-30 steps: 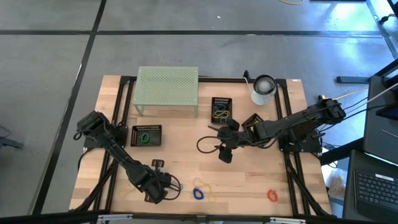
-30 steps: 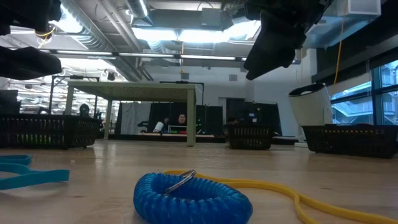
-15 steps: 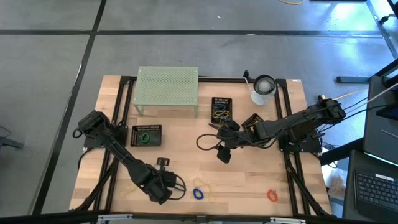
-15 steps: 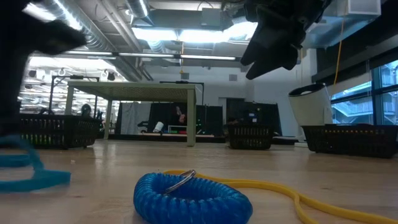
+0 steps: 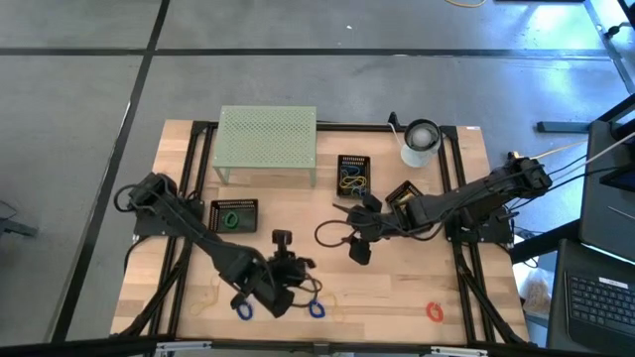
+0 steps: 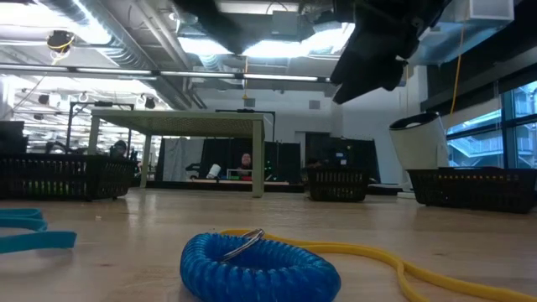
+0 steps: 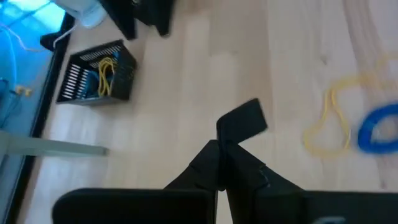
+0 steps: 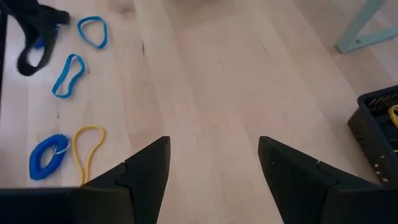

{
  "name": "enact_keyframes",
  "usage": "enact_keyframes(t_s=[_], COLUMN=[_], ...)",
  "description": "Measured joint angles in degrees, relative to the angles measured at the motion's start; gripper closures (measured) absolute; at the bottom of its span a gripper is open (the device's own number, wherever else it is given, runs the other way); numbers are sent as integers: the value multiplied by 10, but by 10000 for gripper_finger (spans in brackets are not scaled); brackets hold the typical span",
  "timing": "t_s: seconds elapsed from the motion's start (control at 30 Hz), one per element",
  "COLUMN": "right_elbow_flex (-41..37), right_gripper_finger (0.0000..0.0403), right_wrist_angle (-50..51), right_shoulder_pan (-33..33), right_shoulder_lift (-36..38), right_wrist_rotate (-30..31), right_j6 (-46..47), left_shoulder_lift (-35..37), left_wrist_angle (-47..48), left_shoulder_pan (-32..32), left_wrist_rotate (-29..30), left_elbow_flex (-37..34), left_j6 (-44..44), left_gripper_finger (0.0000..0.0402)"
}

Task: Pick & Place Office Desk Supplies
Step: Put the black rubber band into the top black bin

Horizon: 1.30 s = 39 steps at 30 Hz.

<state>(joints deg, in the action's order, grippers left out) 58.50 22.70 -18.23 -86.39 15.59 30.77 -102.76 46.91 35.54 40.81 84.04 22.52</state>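
My left gripper (image 5: 284, 253) hangs over the near middle of the table, slanting down, shut on a small black clip (image 7: 242, 121). Below it lie a blue coil loop (image 5: 317, 308), a blue loop (image 5: 241, 308) and a yellow rubber band (image 7: 326, 124), all flat on the wood. A red loop (image 5: 434, 311) lies near the right front corner. A black basket (image 5: 233, 216) holds a green loop, and another black basket (image 5: 352, 175) holds yellow and blue pieces. My right gripper (image 8: 211, 168) hovers open over the table's middle with nothing between its fingers. My left gripper pinches one end of the black clip (image 7: 225, 138) between its two fingertips. The fingers slant down toward the table's far right. The rest of the flat clip sticks out past the tips, tilted and lifted clear of the table.
A pale-green mesh stand (image 5: 266, 139) occupies the far left-middle and a white roll (image 5: 421, 142) the far right. A third black tray (image 5: 401, 193) sits partly under the right arm. Bare wood lies between the two grippers. Thin tan bands (image 5: 203, 297) lie near the left front.
My left gripper has risen from the near left of the table and swung toward the middle and far side, tipping from steeply down to a slant, and has closed from slightly open to shut, with the black clip now at its tips. A blue loop now shows where it stood.
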Motion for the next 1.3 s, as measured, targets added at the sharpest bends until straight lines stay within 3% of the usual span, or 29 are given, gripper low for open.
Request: enact_keyframes(t_s=[0.17, 0.27, 0.63, 0.8, 0.93, 1.3], right_elbow_flex=[0, 0, 0, 0, 0, 0], right_gripper_finger=[158, 158, 158, 158, 158, 158], right_wrist_angle=[0, 0, -21, -33, -64, -175], right_shoulder_pan=[-14, -16, -12, -13, -13, -53], right_shoulder_lift=[0, 0, 0, 0, 0, 0], right_wrist_rotate=[0, 0, 45, 45, 43, 28], right_j6=[-2, -17, -3, 3, 3, -108], left_shoulder_lift=[0, 0, 0, 0, 4, 77], left_wrist_angle=[49, 49, 13, -4, -11, -131], left_shoulder_pan=[5, 16, 31, 35, 35, 14], left_wrist_rotate=[-157, -222, -291, -259, -195, 60], left_elbow_flex=[16, 1, -110, -127, -127, -126], left_j6=[48, 69, 127, 127, 116, 48], left_gripper_finger=[395, 391, 357, 389, 394, 397])
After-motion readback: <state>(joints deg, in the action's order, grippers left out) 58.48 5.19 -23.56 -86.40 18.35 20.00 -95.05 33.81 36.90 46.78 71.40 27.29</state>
